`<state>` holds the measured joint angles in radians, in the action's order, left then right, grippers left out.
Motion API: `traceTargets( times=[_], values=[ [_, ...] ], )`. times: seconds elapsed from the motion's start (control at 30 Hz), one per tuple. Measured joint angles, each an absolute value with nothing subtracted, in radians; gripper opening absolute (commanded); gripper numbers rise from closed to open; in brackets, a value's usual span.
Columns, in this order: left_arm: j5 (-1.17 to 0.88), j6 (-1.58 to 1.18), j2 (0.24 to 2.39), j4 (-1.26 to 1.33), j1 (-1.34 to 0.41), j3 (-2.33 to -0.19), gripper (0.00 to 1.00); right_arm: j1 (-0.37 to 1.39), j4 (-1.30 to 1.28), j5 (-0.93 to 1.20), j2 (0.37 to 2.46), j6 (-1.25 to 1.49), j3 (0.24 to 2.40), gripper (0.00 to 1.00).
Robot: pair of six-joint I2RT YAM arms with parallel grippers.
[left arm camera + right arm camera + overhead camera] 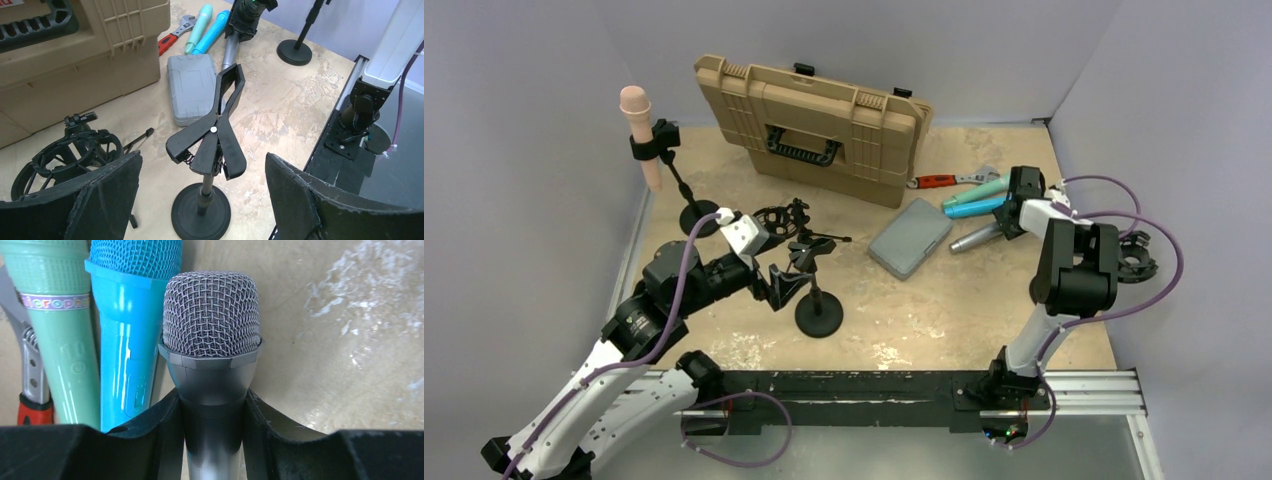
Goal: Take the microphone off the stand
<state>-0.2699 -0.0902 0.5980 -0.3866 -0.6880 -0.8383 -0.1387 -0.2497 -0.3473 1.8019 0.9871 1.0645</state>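
Observation:
A grey microphone (211, 320) with a mesh head lies low over the table at the right, beside a blue microphone (130, 340) and a green one (60, 330). My right gripper (212, 410) is shut on its handle; the top view shows the same grip on the grey microphone (972, 240) by the right gripper (1009, 222). A black clip stand (215, 130) with a round base stands mid-table, its clip holding nothing. My left gripper (202, 165) is open, its fingers (107, 195) wide on either side of the stand without touching it. A pink microphone (636, 105) sits clipped in a second stand (696, 218) at the far left.
A tan hard case (814, 125) stands at the back. A small grey case (911, 238) lies mid-table, and a red-handled wrench (949, 180) rests behind the microphones. A black shock mount (70, 155) lies left of the clip stand. Another stand base (295, 50) sits near the right arm.

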Motion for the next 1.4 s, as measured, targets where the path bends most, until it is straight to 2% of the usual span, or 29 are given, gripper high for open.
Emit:
traceTargets(
  times=[0.07,0.1,0.17,0.37,0.5,0.67,0.87,0.97,1.13,1.27,1.4],
  values=[
    [-0.259,-0.089,0.597,-0.387,-0.688,-0.838,0.91,-0.139,-0.23,-0.326,1.802,0.987,1.06,0.69],
    [-0.255,-0.089,0.596,-0.387,-0.688,-0.838,0.91,-0.139,-0.222,-0.32,1.801,0.989,1.057,0.84],
    [-0.252,-0.089,0.593,-0.386,-0.688,-0.837,0.91,-0.138,-0.194,-0.311,1.79,0.988,1.059,0.93],
    [-0.24,-0.089,0.587,-0.386,-0.688,-0.836,0.9,-0.132,-0.214,-0.32,1.745,0.953,1.028,0.98],
    [-0.226,-0.088,0.574,-0.383,-0.688,-0.826,0.9,-0.097,-0.245,-0.351,1.631,0.916,0.987,0.99],
    [-0.183,-0.086,0.543,-0.382,-0.688,-0.81,0.91,0.018,-0.265,-0.411,1.468,0.847,0.987,0.99],
    [-0.035,-0.086,0.445,-0.377,-0.688,-0.77,0.91,0.142,-0.304,-0.366,1.313,0.687,0.986,0.96],
    [0.025,-0.086,0.385,-0.366,-0.688,-0.747,0.91,0.16,-0.294,-0.252,1.209,0.596,0.955,0.99],
    [0.056,-0.085,0.352,-0.348,-0.688,-0.737,0.92,0.182,-0.207,0.084,0.996,0.482,0.85,0.99],
    [-0.018,-0.084,0.386,-0.33,-0.688,-0.737,0.91,0.229,-0.126,0.339,0.975,0.425,0.846,0.99],
    [-0.041,-0.084,0.402,-0.33,-0.688,-0.737,0.91,0.352,-0.052,0.575,1.013,0.4,0.847,0.99]
  ],
)
